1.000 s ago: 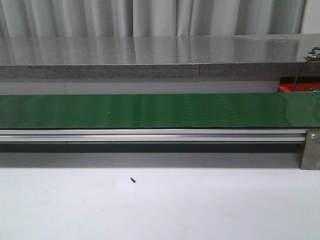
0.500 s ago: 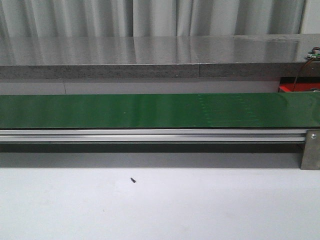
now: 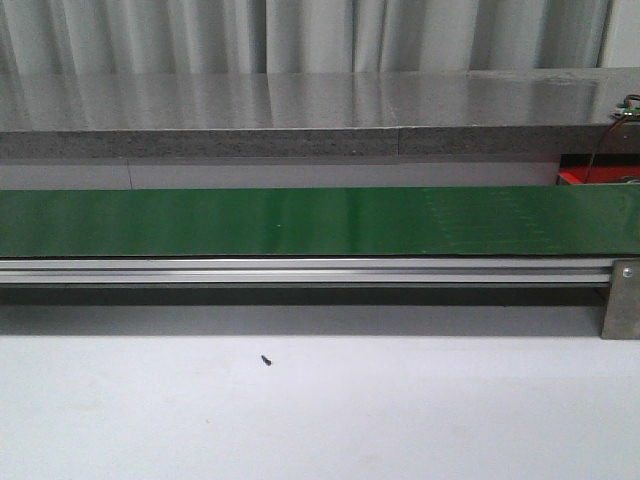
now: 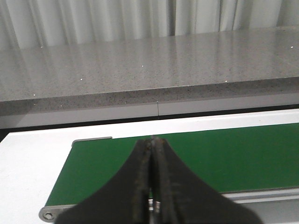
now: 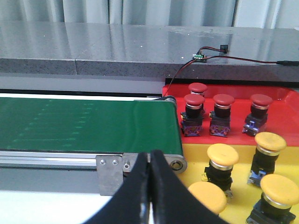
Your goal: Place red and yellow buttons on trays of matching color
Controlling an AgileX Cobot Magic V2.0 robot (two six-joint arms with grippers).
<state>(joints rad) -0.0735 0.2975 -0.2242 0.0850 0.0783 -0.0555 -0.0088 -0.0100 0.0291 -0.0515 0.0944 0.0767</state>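
In the right wrist view several red buttons (image 5: 194, 100) stand on the red tray (image 5: 280, 114), and several yellow buttons (image 5: 223, 155) stand on the yellow tray (image 5: 196, 163), just past the end of the green conveyor belt (image 5: 84, 123). My right gripper (image 5: 150, 156) is shut and empty, near the belt's end bracket. My left gripper (image 4: 152, 142) is shut and empty, over the other end of the belt (image 4: 224, 156). No button lies on the belt (image 3: 300, 220) in the front view. Neither gripper shows in the front view.
A grey stone ledge (image 3: 300, 110) runs behind the belt with curtains beyond. An aluminium rail (image 3: 300, 270) and a metal bracket (image 3: 622, 300) edge the belt. A small dark speck (image 3: 266, 360) lies on the white table. A wire and small board (image 5: 201, 57) sit on the ledge.
The faint pattern on the belt surface has moved to the right. My left gripper has moved slightly.
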